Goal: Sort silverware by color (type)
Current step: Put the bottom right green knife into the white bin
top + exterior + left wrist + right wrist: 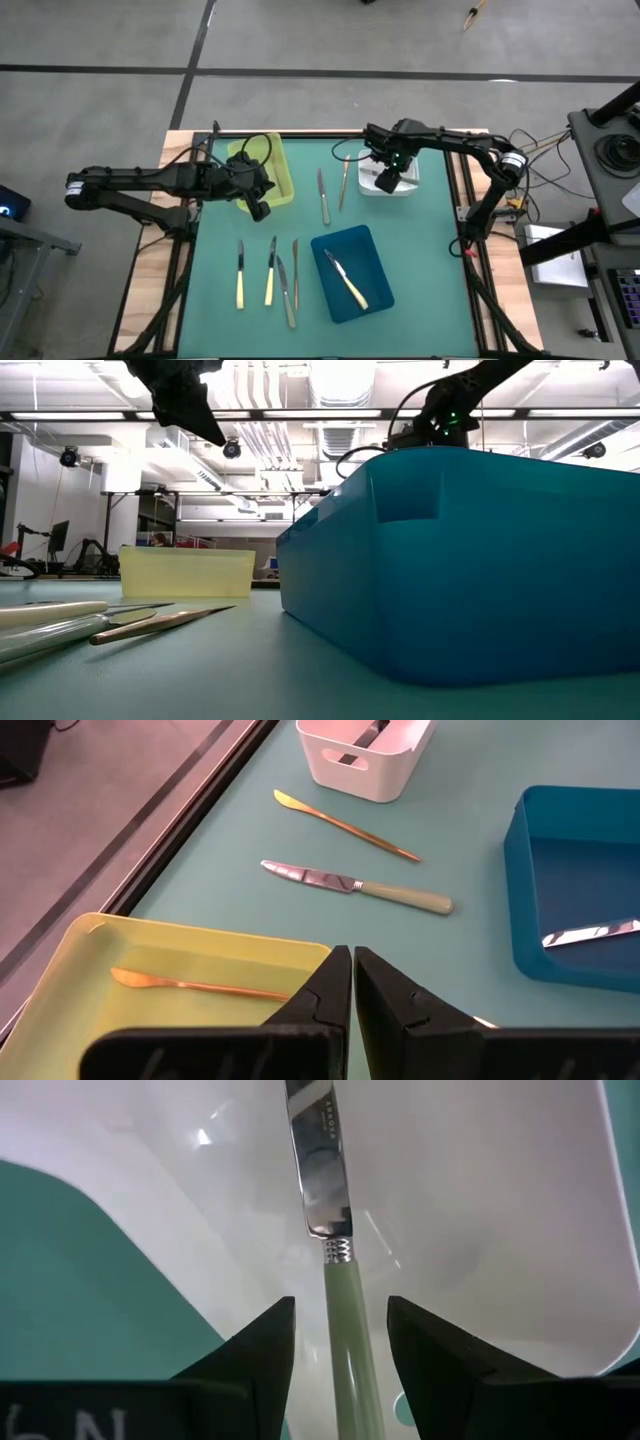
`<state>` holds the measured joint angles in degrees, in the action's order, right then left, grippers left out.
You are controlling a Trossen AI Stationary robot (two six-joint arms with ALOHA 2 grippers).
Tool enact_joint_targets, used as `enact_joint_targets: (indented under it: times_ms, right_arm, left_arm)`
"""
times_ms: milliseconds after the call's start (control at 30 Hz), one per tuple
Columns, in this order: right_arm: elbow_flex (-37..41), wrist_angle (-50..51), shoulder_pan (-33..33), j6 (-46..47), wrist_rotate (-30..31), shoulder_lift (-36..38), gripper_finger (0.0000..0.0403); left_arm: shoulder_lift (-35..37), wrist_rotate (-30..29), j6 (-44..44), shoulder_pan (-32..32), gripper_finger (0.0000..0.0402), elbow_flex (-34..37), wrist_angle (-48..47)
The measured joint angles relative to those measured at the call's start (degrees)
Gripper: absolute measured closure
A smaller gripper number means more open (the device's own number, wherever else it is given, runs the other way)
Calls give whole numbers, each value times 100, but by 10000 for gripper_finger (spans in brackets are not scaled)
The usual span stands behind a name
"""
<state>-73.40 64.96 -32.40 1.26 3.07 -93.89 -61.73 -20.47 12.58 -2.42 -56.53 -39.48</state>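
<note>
1. Right hand point(340, 1345) is over the white tray point(404, 185) at the back right of the worktop point(420, 250), fingers apart on either side of a green-handled knife point(335, 1260); can't tell if they actually touch it

2. Left hand point(352, 995) is clenched on nothing, hanging at the yellow tray point(190, 960), which has one gold knife point(195, 985) in it

3. Blue tray point(350, 272) holds one utensil point(345, 278)

4. Loose stuff: two pieces point(332, 190) between the yellow and white trays, four more point(270, 272) just left of the blue tray
</note>
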Motion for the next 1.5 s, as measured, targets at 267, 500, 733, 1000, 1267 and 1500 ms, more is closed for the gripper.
enact_joint_targets:
  times_ms: [267, 500, 733, 1000, 1267, 1500]
  right_arm:
    - [258, -129, 0, -116, 0, 2, 252]
    - [346, -257, 0, -129, 0, 2, 252]
    - [346, -405, 0, -151, 0, 2, 253]
    - [346, -432, 0, -153, 0, 2, 283]
    - [346, -443, 0, -205, -2, 2, 328]
    - [346, -447, 0, -222, -2, 2, 355]
  left_arm:
    - [0, 2, 17, 0, 402, 0, 0]
    - [0, 2, 17, 0, 402, 0, 0]
    - [0, 2, 45, 0, 402, 0, 0]
    - [0, 2, 45, 0, 402, 0, 0]
    - [0, 2, 45, 0, 402, 0, 0]
    - [0, 2, 43, 0, 402, 0, 0]
